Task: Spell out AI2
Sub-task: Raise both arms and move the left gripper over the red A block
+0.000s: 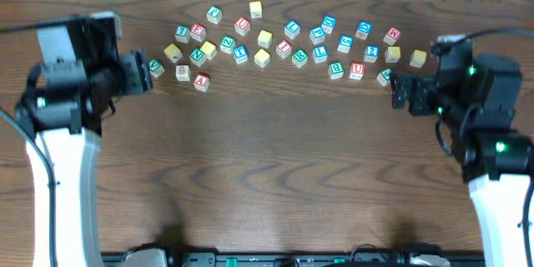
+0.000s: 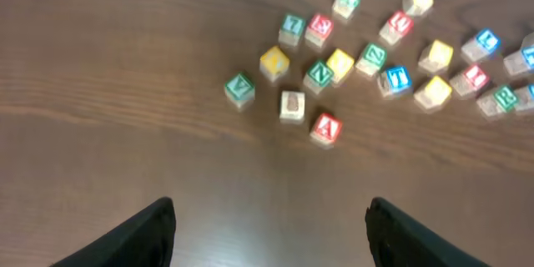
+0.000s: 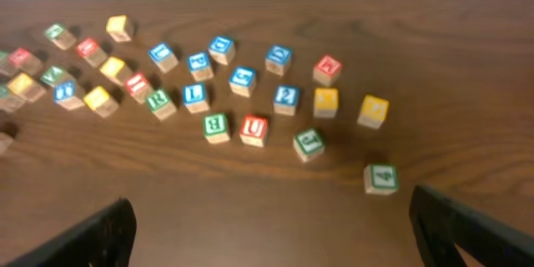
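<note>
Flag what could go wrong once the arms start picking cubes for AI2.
1. The small pale wooden cube with the red A lies close beside a pale cube with a brownish mark. The open left gripper might knock that neighbour as it comes down.
2. The other red and blue lettered cubes lie crowded together, and both wrist views are blurred, so a look-alike could be taken for the I or the 2.

Even light (wrist views blurred)
</note>
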You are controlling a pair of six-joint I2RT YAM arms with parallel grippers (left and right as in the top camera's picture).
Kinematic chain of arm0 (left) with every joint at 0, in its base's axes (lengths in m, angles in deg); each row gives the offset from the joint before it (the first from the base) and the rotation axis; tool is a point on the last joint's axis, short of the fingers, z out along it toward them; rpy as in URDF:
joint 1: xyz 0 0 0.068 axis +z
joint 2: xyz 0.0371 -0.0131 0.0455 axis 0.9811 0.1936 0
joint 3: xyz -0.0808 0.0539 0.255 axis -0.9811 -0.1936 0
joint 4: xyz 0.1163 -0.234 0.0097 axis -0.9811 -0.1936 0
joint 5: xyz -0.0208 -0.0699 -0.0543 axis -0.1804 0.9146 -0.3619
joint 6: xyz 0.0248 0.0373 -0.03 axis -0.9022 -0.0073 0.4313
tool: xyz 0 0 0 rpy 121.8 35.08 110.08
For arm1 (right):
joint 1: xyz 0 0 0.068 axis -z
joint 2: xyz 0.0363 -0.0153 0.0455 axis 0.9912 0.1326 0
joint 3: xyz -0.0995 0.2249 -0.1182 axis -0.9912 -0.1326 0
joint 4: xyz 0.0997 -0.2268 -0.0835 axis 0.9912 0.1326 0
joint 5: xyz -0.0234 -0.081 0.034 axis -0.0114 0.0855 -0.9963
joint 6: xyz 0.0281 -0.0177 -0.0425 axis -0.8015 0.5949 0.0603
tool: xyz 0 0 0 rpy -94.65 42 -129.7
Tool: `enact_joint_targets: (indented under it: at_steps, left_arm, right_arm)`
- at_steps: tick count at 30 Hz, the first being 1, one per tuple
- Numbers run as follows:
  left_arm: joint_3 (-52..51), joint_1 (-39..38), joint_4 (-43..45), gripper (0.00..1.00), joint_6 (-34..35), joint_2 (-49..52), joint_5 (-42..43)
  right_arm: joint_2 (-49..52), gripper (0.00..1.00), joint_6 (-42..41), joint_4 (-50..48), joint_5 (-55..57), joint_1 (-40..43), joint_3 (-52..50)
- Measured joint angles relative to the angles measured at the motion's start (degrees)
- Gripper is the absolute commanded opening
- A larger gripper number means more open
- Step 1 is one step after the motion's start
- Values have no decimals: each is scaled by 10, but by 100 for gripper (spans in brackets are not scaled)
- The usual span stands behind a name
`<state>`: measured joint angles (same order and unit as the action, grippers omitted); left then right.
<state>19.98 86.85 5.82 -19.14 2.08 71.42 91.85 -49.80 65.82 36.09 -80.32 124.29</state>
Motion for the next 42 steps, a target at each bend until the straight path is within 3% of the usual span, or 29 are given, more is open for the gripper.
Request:
enact_joint_targets:
  at_steps: [9,12,29,42]
  left_arm:
    - [189,-6,-136,72,-13,150,25]
    - [222,-19,-142,72,-16,181,29]
    - [225,-44,-121,71,0,207,40]
    - [231,-175,-63,71,-12,279,9]
  right_arm:
    - [131,99,9,106,-23,0,153]
    - [167,99,9,116,-25,0,179]
    - [192,99,11,115,-24,0,183]
    - [192,99,11,116,-24,0,183]
